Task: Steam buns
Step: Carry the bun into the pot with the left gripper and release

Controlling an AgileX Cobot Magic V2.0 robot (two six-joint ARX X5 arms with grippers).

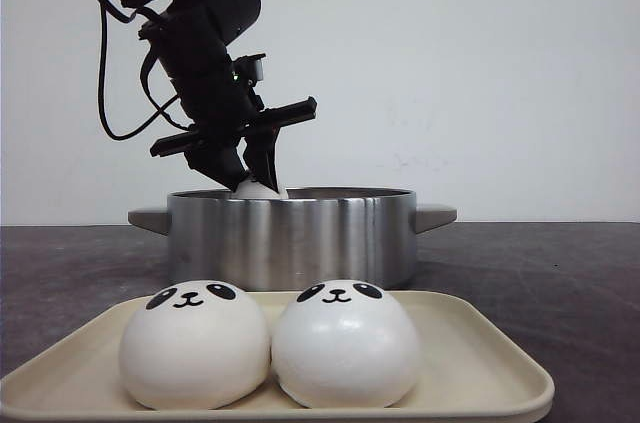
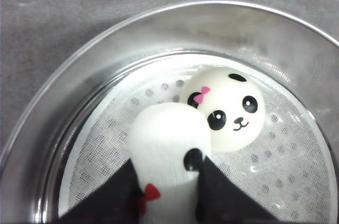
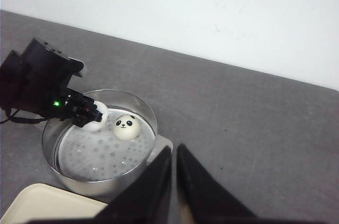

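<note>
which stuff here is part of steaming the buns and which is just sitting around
Part of the job:
- bun squeezed in the left hand over the pot
- bun with pink bow lying on the perforated liner in the pot
- two buns waiting on the tray

Just there:
- right hand, shut and empty, away from the pot

A steel pot (image 1: pixel 290 233) (perforated liner inside) stands behind a beige tray (image 1: pixel 480 363).

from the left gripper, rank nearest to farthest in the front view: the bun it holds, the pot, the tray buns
1. Held bun, squeezed between the left gripper's fingers, just above the pot's rim.
2. Pot, directly below the gripper.
3. Tray buns, left and right, side by side in front; too close to rank.
</note>
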